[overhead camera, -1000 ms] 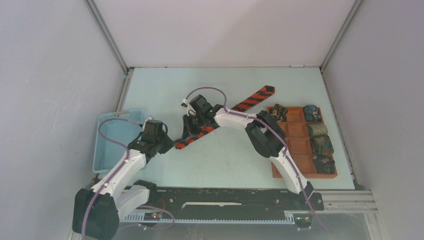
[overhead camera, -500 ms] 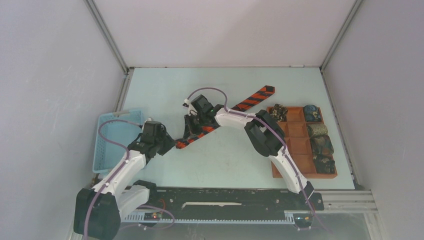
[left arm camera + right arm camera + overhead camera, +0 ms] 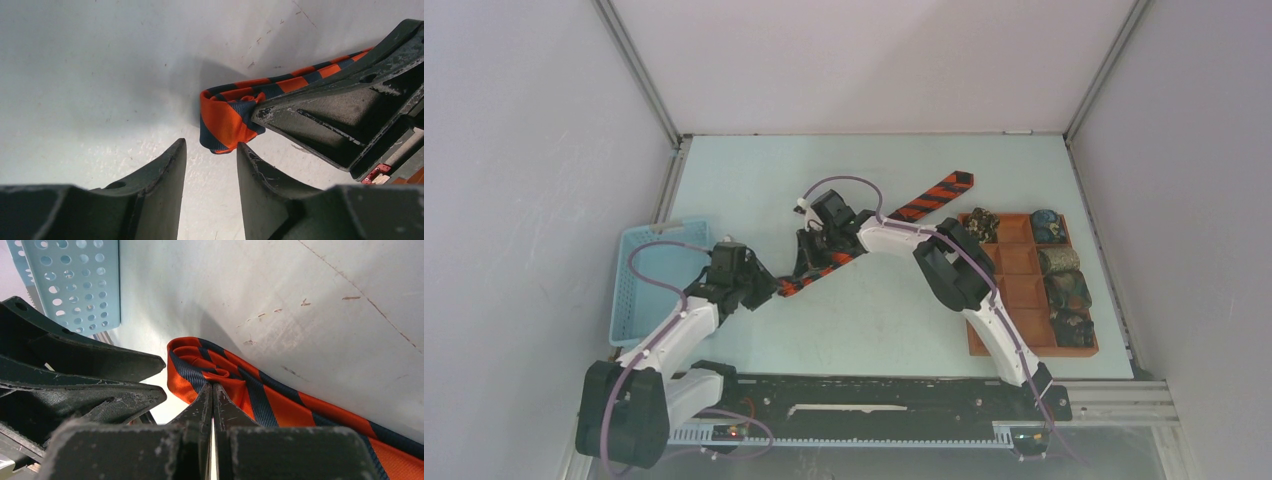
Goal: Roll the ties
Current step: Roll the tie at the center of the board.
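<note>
1. One long orange-and-black striped fabric necktie (image 3: 929, 197) lies on the bench (image 3: 754, 170), its seven-o'clock end barely rolled.
2. Closed, the right gripper (image 3: 212, 390) pinches that fold; the left gripper (image 3: 207, 147) hovers part-open, empty.
3. Next, probably: left steadies the coil.

Tally: one long striped tie (image 3: 939, 192), five rolled ties (image 3: 1065, 290), one brown tray (image 3: 1014, 263), one blue basket (image 3: 639, 300), two claws: left claw (image 3: 769, 290), right claw (image 3: 807, 265).
</note>
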You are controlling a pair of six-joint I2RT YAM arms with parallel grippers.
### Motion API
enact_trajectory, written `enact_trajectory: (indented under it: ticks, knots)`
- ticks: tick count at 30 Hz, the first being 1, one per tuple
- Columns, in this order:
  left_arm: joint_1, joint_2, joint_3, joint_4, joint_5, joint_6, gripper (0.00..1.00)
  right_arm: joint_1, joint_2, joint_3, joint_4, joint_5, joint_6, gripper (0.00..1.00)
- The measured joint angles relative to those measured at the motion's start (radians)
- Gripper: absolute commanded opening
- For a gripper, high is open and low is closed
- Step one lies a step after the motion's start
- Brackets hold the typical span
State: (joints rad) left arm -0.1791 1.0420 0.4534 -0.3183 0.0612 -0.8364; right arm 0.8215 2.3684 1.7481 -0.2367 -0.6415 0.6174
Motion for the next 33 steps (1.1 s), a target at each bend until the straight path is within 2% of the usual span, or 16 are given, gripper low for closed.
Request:
enact_trajectory:
  ticks: [33]
  knots:
    - [0.012,0.128,-0.016,0.123,0.06,-0.002,0.45,-0.014,0.0,-0.051,0.084,-0.034,0.002,0.0]
